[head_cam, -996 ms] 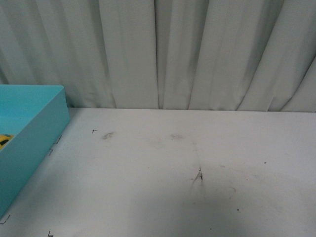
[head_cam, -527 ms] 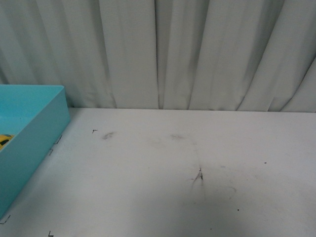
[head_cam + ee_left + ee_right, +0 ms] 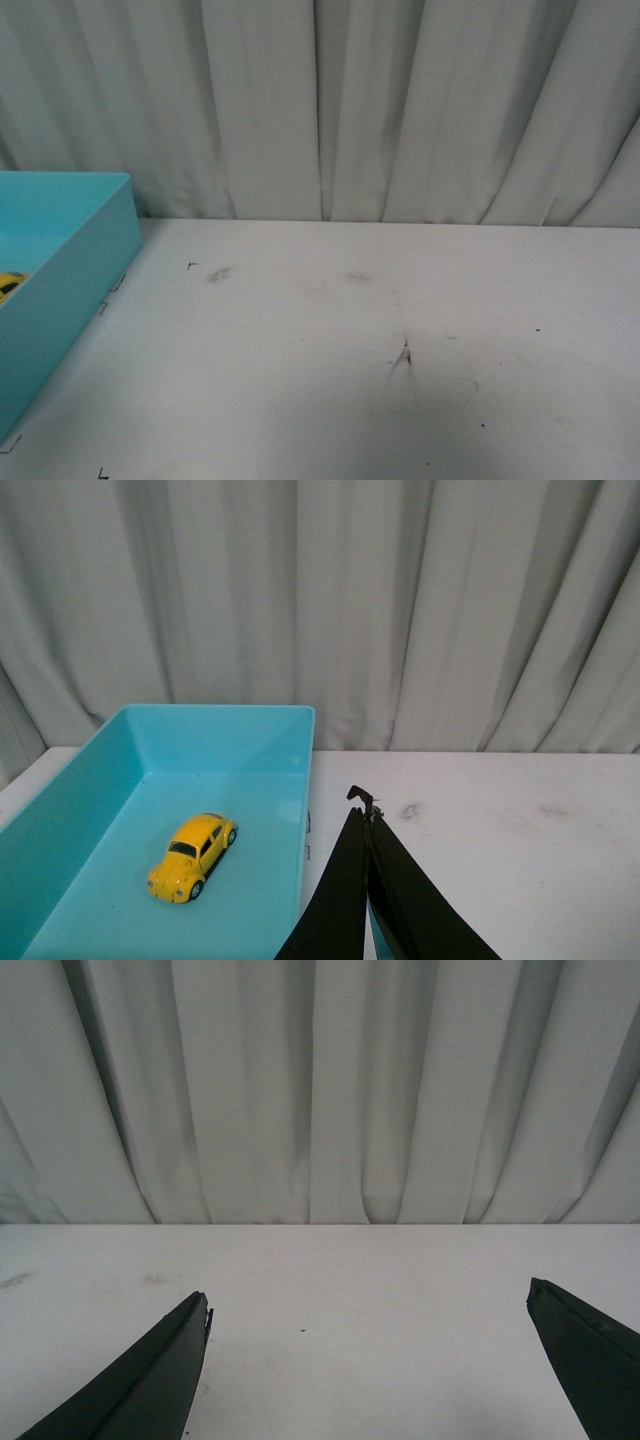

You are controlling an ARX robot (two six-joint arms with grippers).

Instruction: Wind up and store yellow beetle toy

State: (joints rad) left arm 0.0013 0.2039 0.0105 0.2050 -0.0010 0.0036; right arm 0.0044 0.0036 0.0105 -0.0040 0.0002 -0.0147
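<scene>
The left wrist view shows the whole yellow beetle toy (image 3: 192, 857) inside the blue bin (image 3: 120, 780), lower left, with the left gripper (image 3: 366, 825) closed and empty. The front view catches only a yellow sliver at its left edge. The right gripper (image 3: 368, 1310) gapes wide; only the left gripper has moved since earlier.

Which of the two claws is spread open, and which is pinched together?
The right claw is spread wide over the bare table; the left claw is pinched together beside the blue bin.

Front view: camera looks level across the scuffed white tabletop (image 3: 330, 350) toward the pleated white curtain (image 3: 400, 100); only a corner of the open turquoise plastic bin (image 3: 70, 260) enters at left. Left wrist view: raised, facing the curtain, looking down into that bin (image 3: 120, 780). Right wrist view: low over the tabletop (image 3: 350, 1290), facing the curtain. All three views share tabletop and curtain.
</scene>
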